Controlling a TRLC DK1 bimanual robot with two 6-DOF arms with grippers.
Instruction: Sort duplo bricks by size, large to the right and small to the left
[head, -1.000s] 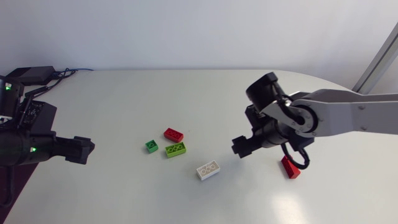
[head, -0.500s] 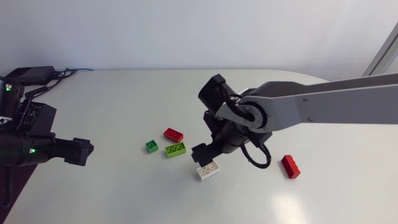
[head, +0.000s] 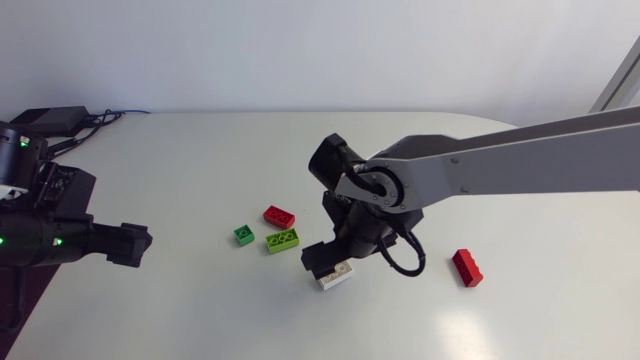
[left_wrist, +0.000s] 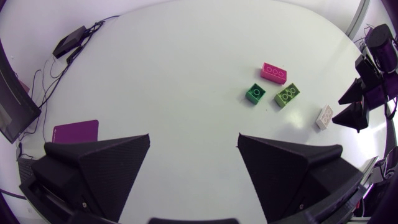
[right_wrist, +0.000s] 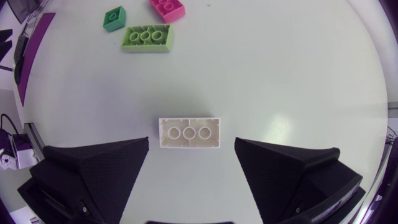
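Now right gripper (right_wrist: 191, 144) jaws stand apart, straddling the white brick (right_wrist: 189, 132), which lies flat on the table, ungripped. Over the last second the arm swung here from beside the red brick (head: 466, 267); a grasp likely comes next. Left gripper (left_wrist: 194, 140) is also apart, parked far left.

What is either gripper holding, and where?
Nothing. The right gripper hangs open over the white brick; the left gripper is open and empty.
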